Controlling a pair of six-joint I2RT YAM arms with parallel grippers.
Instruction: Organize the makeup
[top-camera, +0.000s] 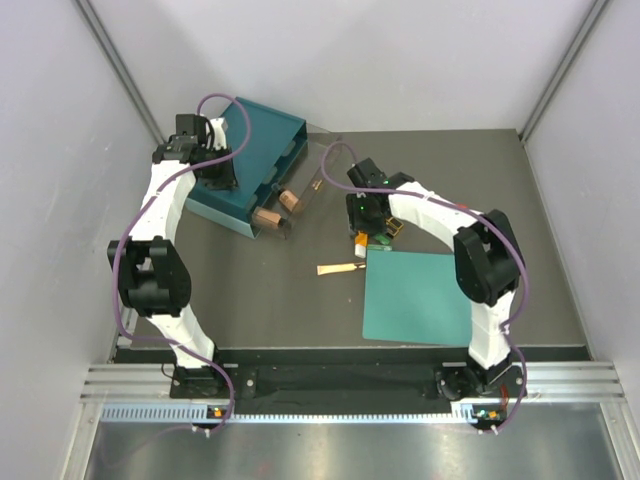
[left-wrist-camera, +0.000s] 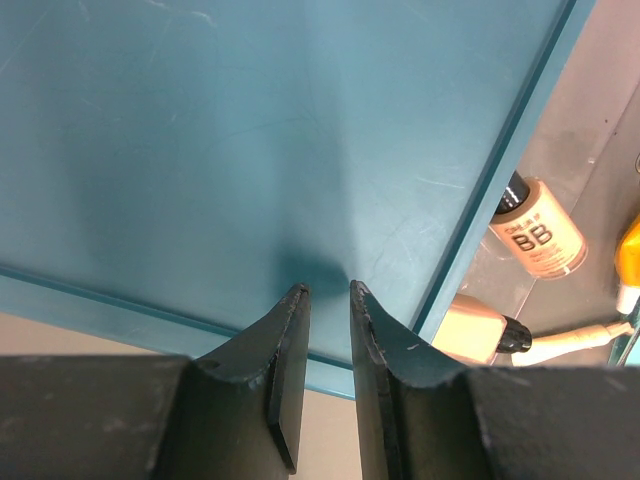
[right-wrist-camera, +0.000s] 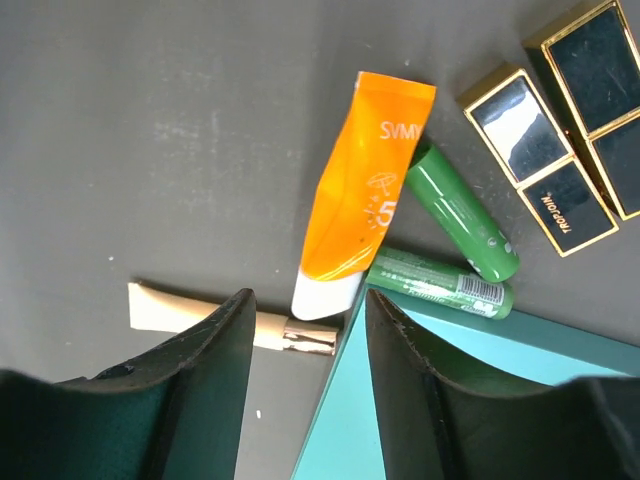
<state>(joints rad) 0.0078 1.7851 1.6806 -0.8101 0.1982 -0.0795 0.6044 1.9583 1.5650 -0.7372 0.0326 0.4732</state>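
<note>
My right gripper (right-wrist-camera: 308, 297) is open and empty, low over the table at the teal mat's corner (right-wrist-camera: 480, 400). Between its jaws lie the white cap of the orange tube (right-wrist-camera: 365, 190) and the metallic end of the beige stick (right-wrist-camera: 165, 308). Two slim green tubes (right-wrist-camera: 460, 215) lie beside the orange tube, and gold-edged dark palettes (right-wrist-camera: 540, 160) lie further right. My left gripper (left-wrist-camera: 327, 288) is empty with a narrow gap between its jaws, over the teal organizer box (left-wrist-camera: 250, 130). Two tan dark-capped bottles (left-wrist-camera: 535, 235) lie in a clear tray beside the box. In the top view the right gripper (top-camera: 362, 232) hovers over the makeup cluster.
The teal organizer box (top-camera: 250, 160) stands at the back left with the left gripper (top-camera: 218, 178) on it. The flat teal mat (top-camera: 420, 295) lies at the front right. The beige stick (top-camera: 340, 268) lies left of the mat. Grey walls enclose the table.
</note>
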